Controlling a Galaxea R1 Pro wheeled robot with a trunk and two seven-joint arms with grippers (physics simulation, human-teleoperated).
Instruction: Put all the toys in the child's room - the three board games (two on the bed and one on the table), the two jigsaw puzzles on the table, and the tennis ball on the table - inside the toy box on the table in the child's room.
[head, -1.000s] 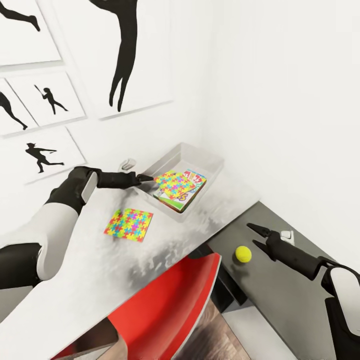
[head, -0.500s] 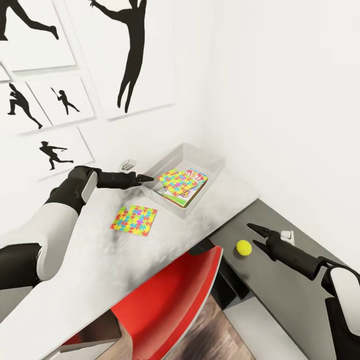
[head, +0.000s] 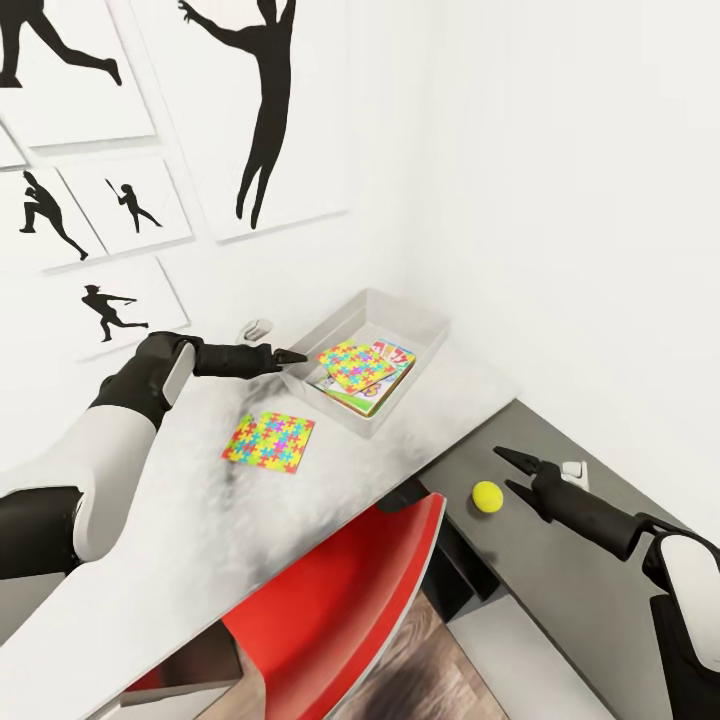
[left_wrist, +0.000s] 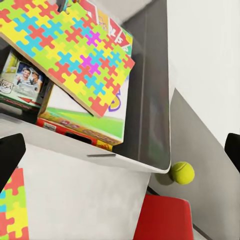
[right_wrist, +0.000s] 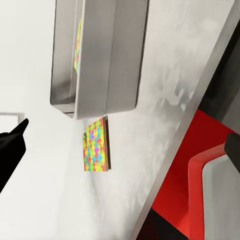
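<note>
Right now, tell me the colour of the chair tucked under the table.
Bright red; the chair shows best in the head view.

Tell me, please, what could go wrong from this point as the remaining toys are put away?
The tennis ball lies loose on the dark desk section, just ahead of the open right gripper; a nudge could roll it off. The jigsaw puzzle left on the pale top is thin and flat, hard to pinch. The toy box already holds a tilted puzzle, so additions may slide.

Head cam looks down over the table (head: 330, 480) corner. Left wrist cam sits close above the toy box (left_wrist: 150, 125); right wrist cam views it from farther.
</note>
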